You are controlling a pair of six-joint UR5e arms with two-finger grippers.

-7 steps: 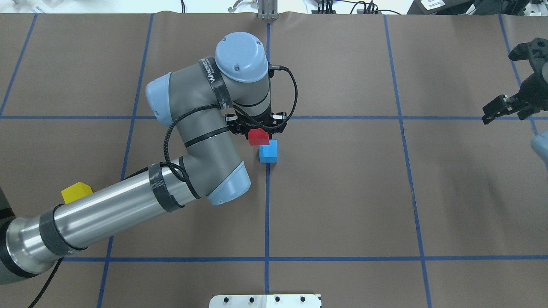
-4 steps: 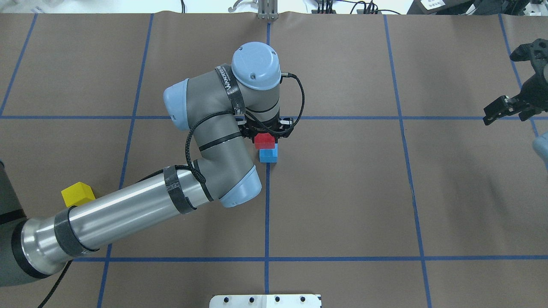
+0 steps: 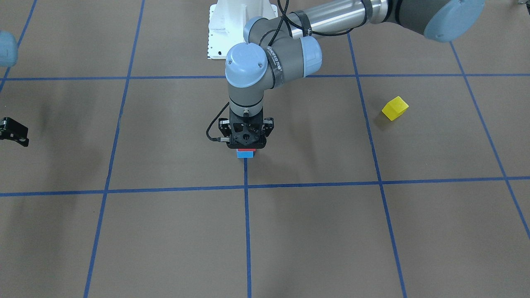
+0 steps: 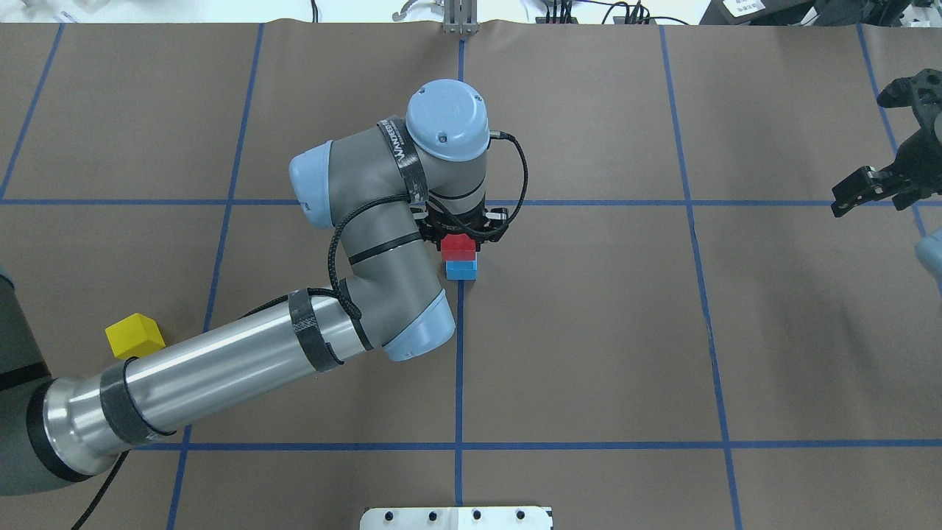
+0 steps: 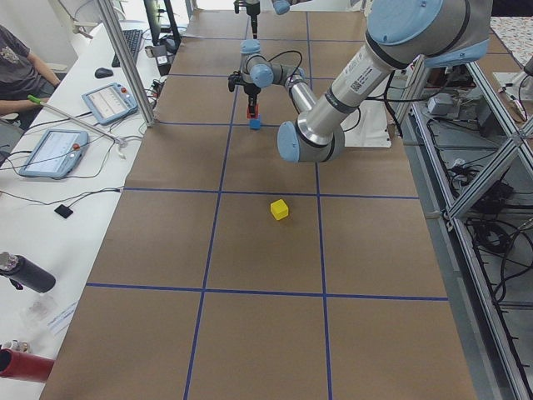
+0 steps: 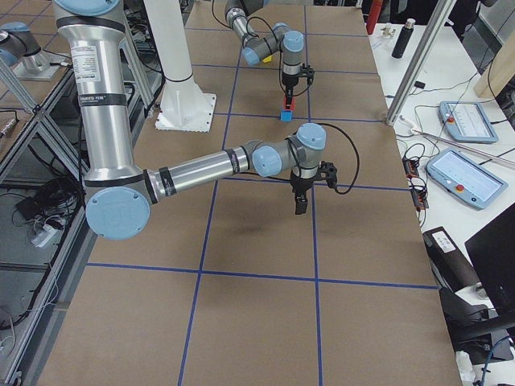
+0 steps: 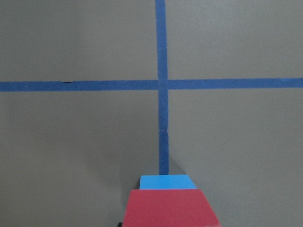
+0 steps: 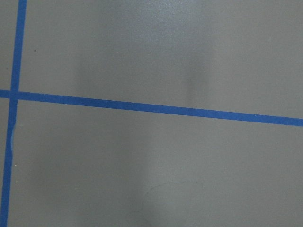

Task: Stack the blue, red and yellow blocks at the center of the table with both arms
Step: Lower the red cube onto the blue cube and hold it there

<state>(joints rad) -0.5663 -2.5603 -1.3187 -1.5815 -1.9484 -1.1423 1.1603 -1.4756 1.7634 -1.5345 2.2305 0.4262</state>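
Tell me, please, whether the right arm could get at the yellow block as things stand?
Probably not: the yellow block lies far to the left, beside the left arm, which stretches across between it and the right gripper.

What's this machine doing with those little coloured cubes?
The left gripper has its jaws closed on the red block, holding it squarely over the blue block; whether they touch isn't clear. The yellow block sits alone off to the robot's left. The right gripper hangs open and empty, well off to the side.
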